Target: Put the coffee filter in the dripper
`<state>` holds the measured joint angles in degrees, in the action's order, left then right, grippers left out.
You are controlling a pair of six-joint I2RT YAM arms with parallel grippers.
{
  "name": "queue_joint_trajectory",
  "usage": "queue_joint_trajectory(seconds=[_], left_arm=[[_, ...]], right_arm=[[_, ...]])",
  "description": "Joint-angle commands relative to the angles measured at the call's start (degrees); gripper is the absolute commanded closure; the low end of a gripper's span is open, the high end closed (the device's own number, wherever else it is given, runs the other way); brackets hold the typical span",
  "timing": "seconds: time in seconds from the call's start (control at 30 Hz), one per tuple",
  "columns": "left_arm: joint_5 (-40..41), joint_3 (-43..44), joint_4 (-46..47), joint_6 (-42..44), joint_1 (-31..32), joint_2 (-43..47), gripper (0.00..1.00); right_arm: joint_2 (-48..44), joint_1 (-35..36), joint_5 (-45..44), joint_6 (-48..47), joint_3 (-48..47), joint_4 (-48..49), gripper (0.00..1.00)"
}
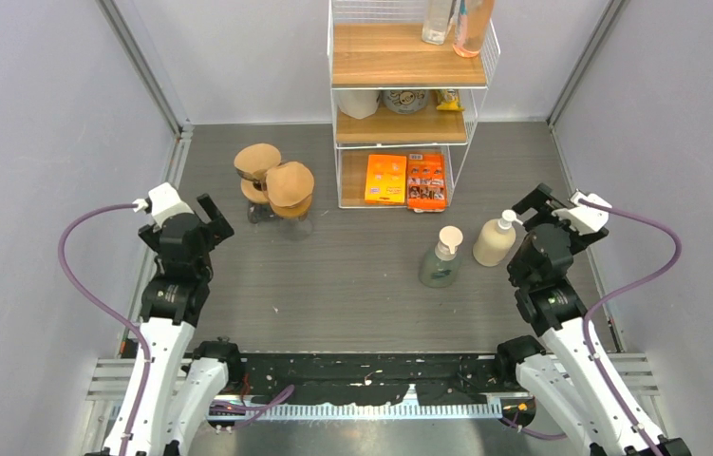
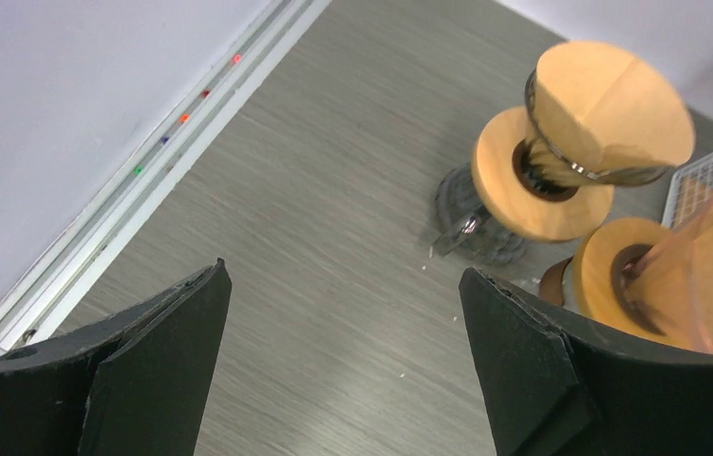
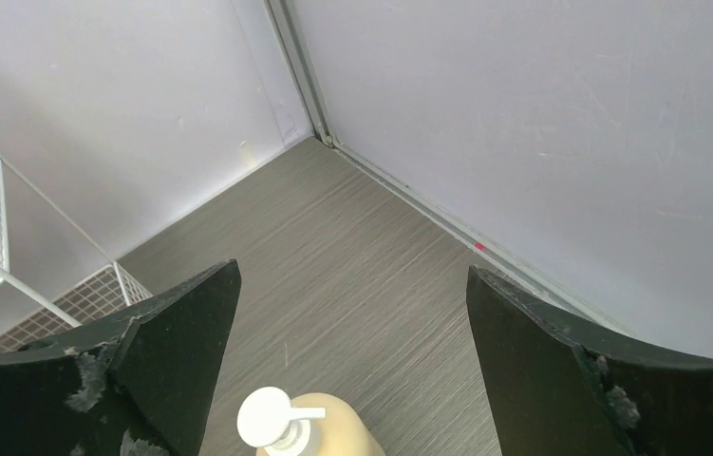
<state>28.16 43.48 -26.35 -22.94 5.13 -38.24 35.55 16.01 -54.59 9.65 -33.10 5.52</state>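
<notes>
Coffee filter [image 2: 613, 100] paper, tan and folded into a cone, sits inside the glass dripper [image 2: 533, 204], which stands on the tabletop [image 1: 352, 294] just left of the wire shelf rack [image 1: 381, 57]. A second dripper [image 2: 609, 275] stands close beside it, on the side nearer the arms, and also carries a tan filter. Which of the two the task means cannot be told. Both cones look seated with their mouths up, ready to take grounds, so the placing appears done.

The left gripper [image 2: 343, 275] hangs well left of the rack and short of the drippers. Its jaws are spread wide with only bare tabletop between them, holding nothing, a stance that suits keeping clear of the fragile glass. The right gripper [image 3: 352, 274] hovers right of the rack above a cream pump bottle [image 3: 305, 427], equally wide and empty, apparently parked out of the way.
</notes>
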Motion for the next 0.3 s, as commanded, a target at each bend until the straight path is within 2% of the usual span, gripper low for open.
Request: queue_joint_trajectory(seconds=[0.0,0.27], left_arm=[[3.3,3.06,5.18,-2.04,-0.29,1.24,0.0],[3.31,1.92,3.83,-1.76,-0.29,1.79,0.0]], right_arm=[[-0.92,-0.19,-1.15,4.5,0.59,-0.25,0.05],[1.17,-0.19,0.4,2.36,0.35,0.63,0.05]])
